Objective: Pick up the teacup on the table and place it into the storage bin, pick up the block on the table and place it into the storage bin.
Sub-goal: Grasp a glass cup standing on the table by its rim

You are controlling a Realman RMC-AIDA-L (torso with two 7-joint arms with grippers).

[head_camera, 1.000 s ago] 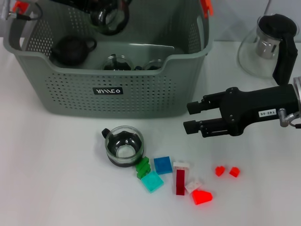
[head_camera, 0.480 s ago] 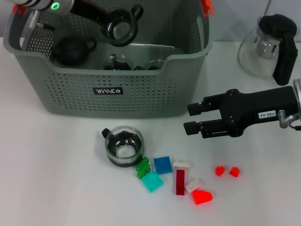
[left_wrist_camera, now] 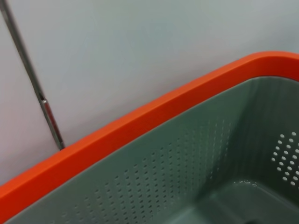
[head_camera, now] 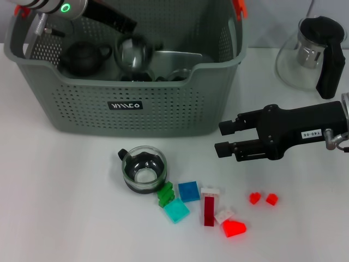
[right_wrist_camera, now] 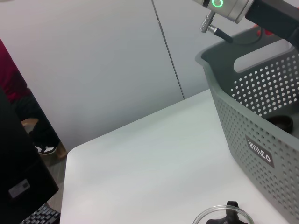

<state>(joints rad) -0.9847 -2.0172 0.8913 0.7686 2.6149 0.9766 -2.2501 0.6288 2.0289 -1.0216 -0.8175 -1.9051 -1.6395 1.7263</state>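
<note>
The grey-green storage bin stands at the back left, also in the right wrist view; the left wrist view shows its orange rim and perforated wall. My left gripper hangs open over the bin. Just below it and apart from it, a glass teacup is falling into the bin. Another glass teacup with a black base stands on the table before the bin. Beside it lie blocks: green, blue, cyan and dark red. My right gripper hovers open and empty to the right of that cup.
A black teapot and other glassware sit in the bin. A glass teapot with a black handle stands at the back right. More red blocks and a white one lie near the front.
The left arm carried a teacup over the bin and let it go; the cup is now falling into the bin. The right gripper has barely moved.
</note>
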